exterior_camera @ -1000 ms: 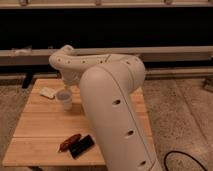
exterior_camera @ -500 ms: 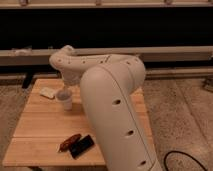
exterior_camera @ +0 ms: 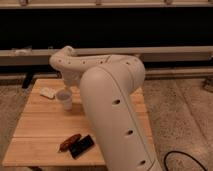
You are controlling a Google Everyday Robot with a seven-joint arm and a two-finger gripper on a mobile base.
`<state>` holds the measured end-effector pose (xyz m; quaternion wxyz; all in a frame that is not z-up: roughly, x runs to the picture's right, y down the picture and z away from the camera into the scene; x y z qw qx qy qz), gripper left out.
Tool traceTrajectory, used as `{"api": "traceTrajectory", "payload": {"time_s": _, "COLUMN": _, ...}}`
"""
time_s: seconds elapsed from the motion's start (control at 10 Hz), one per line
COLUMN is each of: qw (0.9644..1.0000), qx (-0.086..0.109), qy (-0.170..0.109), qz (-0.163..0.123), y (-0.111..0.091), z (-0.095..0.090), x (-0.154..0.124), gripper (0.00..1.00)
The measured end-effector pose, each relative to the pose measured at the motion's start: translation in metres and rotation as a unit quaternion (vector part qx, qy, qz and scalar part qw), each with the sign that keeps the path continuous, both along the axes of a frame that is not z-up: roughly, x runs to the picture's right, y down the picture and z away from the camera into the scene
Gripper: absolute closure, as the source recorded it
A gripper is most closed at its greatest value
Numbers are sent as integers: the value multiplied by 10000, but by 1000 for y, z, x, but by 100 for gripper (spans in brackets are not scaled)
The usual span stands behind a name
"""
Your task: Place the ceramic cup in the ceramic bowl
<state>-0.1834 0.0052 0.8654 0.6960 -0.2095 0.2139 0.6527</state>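
The ceramic cup (exterior_camera: 65,99), small and whitish-grey, stands upright on the wooden table (exterior_camera: 40,125) at its back left. My gripper (exterior_camera: 69,88) hangs at the end of the white arm (exterior_camera: 107,95), just above and to the right of the cup, close to its rim. I cannot tell whether it touches the cup. The ceramic bowl does not show; the bulky arm covers the middle and right of the table.
A small whitish flat object (exterior_camera: 48,92) lies left of the cup. A reddish-brown oblong item (exterior_camera: 69,142) and a black flat item (exterior_camera: 81,147) lie near the table's front edge. A dark shelf wall runs behind. A black cable (exterior_camera: 182,159) lies on the floor at right.
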Motion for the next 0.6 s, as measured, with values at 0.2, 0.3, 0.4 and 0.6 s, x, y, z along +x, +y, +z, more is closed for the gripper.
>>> {"api": "traceTrajectory", "payload": {"time_s": 0.2, "qw": 10000, "qx": -11, "qy": 2, "qz": 2, "y": 1, "z": 1, "x": 0, "gripper": 39}}
{"api": "traceTrajectory", "payload": {"time_s": 0.3, "qw": 10000, "qx": -22, "qy": 1, "qz": 2, "y": 3, "z": 3, "x": 0, "gripper": 47}}
{"api": "traceTrajectory", "payload": {"time_s": 0.4, "qw": 10000, "qx": -24, "qy": 4, "qz": 4, "y": 4, "z": 3, "x": 1, "gripper": 58}}
{"api": "traceTrajectory", "payload": {"time_s": 0.6, "qw": 10000, "qx": -39, "qy": 17, "qz": 4, "y": 6, "z": 5, "x": 2, "gripper": 86}}
